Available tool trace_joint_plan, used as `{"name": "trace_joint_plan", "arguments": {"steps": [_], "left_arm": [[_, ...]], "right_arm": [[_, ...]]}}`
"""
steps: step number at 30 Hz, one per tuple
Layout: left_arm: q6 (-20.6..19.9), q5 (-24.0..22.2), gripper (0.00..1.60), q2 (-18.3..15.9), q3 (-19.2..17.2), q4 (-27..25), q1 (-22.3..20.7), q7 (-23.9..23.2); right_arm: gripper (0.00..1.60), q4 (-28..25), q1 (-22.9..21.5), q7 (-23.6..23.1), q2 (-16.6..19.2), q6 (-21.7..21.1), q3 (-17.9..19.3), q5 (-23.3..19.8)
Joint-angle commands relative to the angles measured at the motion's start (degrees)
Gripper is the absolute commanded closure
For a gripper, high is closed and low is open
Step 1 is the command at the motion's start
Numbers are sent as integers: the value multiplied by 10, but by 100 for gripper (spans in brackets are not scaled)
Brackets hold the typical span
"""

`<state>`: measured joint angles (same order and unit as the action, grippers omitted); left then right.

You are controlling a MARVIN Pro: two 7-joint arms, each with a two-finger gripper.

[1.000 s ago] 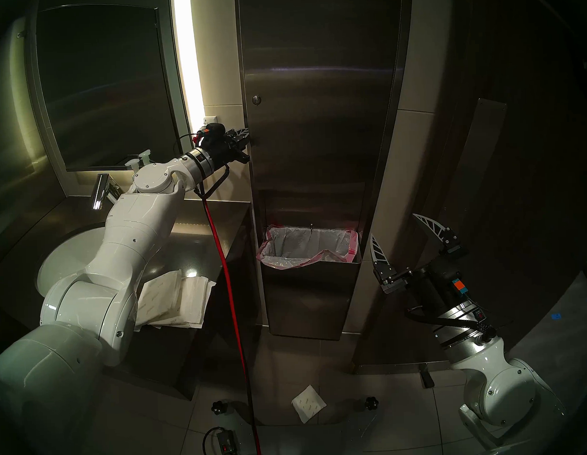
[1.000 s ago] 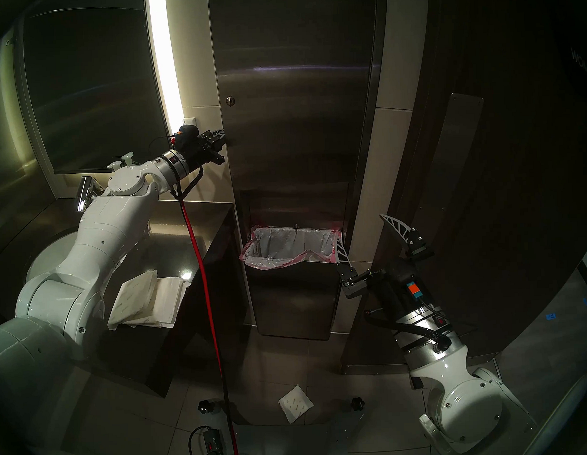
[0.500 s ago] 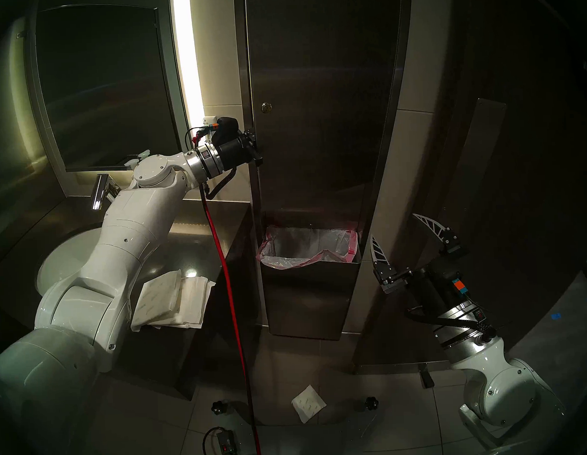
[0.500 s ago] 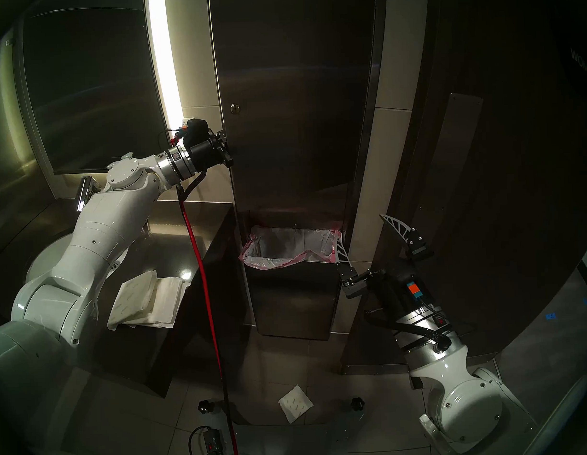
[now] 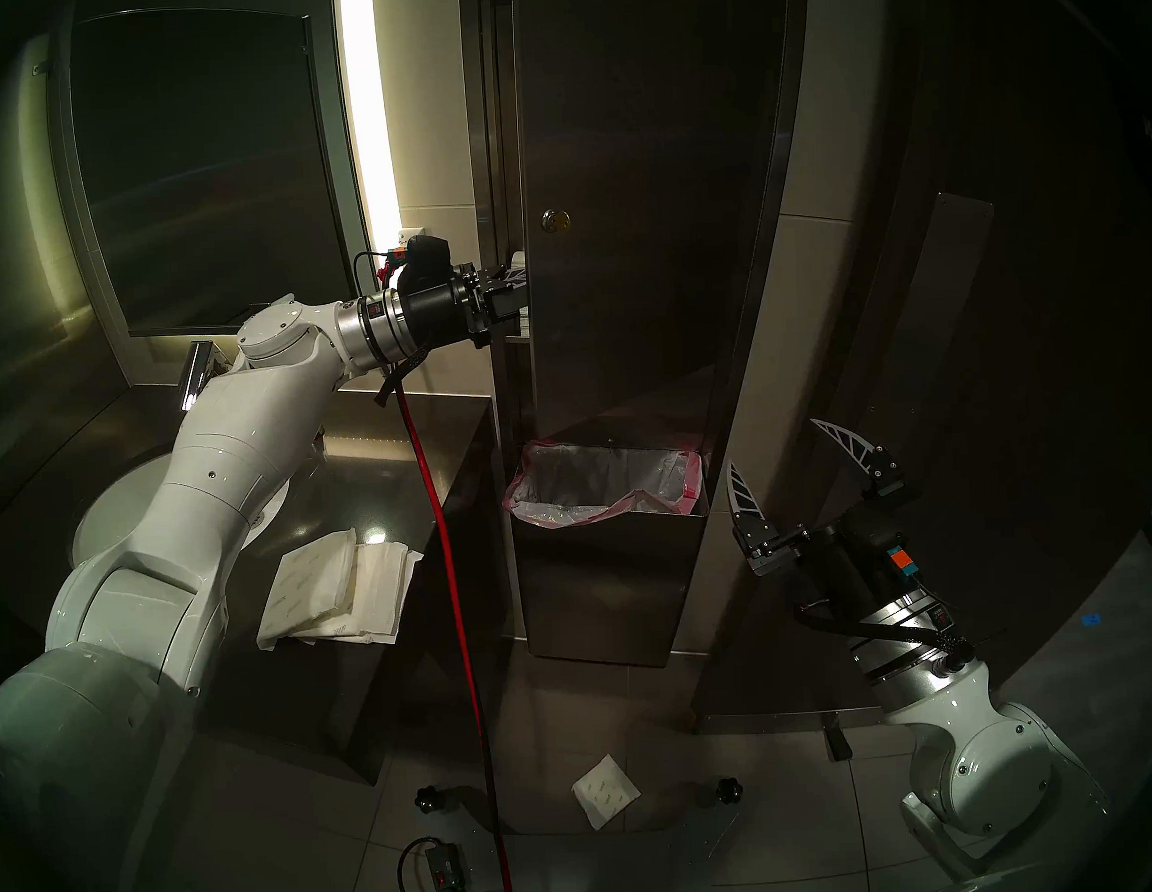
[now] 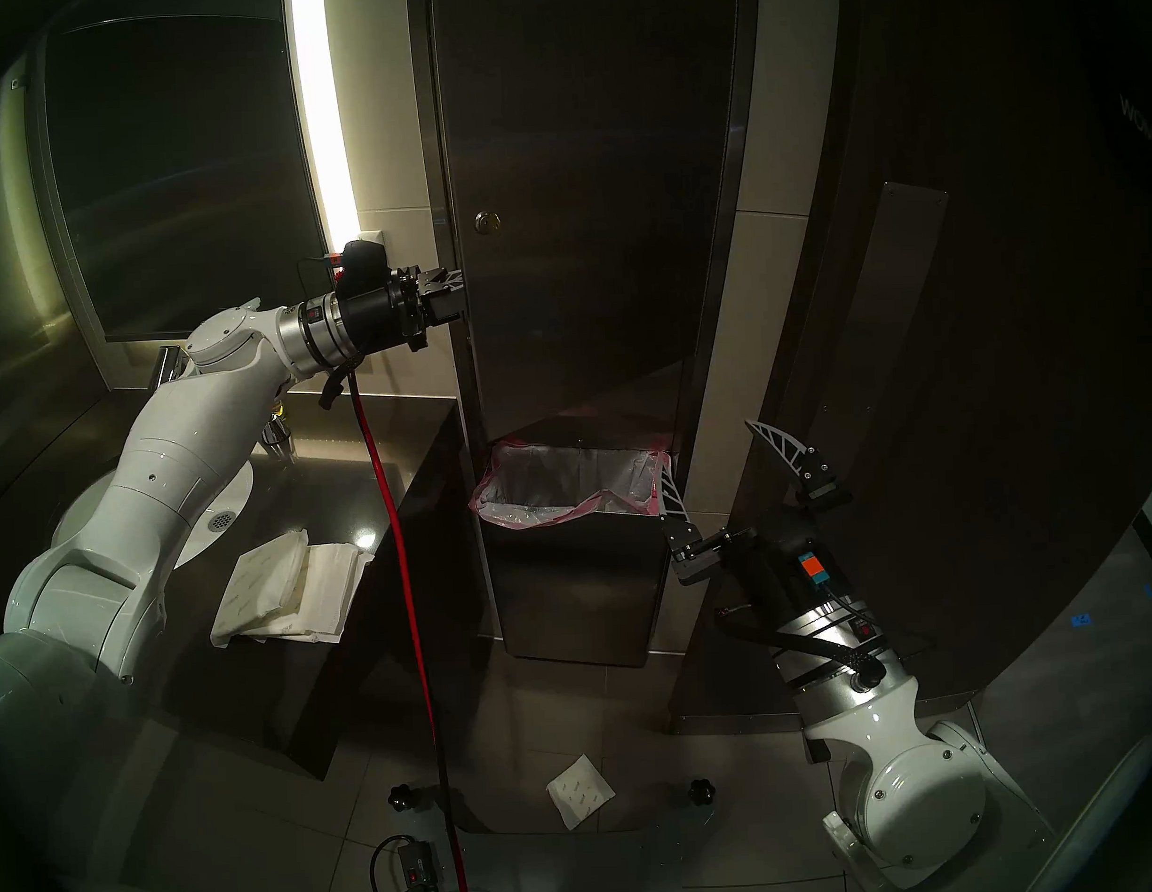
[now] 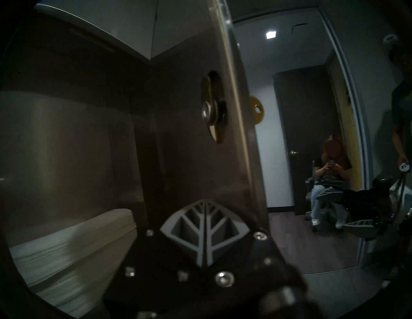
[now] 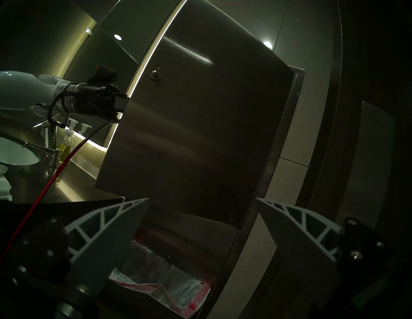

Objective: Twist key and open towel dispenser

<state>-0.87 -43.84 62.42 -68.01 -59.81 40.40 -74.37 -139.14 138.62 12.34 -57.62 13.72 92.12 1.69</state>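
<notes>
Hooking the dispenser door (image 5: 643, 192) edge, the left gripper (image 5: 512, 288), pinched shut, needed an arc-following pull; key (image 5: 556, 222) at its one o'clock; right gripper (image 5: 799, 470) spread wide, empty.

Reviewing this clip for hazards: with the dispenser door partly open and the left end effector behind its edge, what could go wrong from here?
1. The shut left end effector only hooks the door edge; it could slip off and the door swing back.
2. The key sits in the lock; knocking it could bend it.
3. The red cable hangs beside the waste bin and may snag.
</notes>
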Motion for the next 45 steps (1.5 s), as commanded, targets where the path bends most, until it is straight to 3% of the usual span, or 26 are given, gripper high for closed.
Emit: {"name": "trace_joint_plan", "arguments": {"steps": [1, 7, 9, 13, 21, 27, 36, 45], "left_arm": [[2, -14, 160, -4, -12, 6, -4, -14], [5, -20, 160, -2, -24, 15, 0, -10], [17, -2, 160, -3, -27, 10, 4, 36], [45, 11, 160, 8, -41, 19, 10, 61], [75, 38, 160, 13, -53, -4, 26, 156], [76, 51, 160, 15, -49, -13, 34, 176], [58, 45, 160, 9, -40, -35, 37, 126], [-33, -10, 160, -36, -5, -99, 47, 23]], "right_arm": [[0, -9, -1, 0, 0, 1, 0, 0], [0, -9, -1, 0, 0, 1, 0, 0], [0, -9, -1, 0, 0, 1, 0, 0], [0, -9, -1, 0, 0, 1, 0, 0], [0, -9, -1, 0, 0, 1, 0, 0], [0, -9, -1, 1, 0, 1, 0, 0], [0, -9, -1, 1, 0, 1, 0, 0], [0, -9, -1, 1, 0, 1, 0, 0]]}}
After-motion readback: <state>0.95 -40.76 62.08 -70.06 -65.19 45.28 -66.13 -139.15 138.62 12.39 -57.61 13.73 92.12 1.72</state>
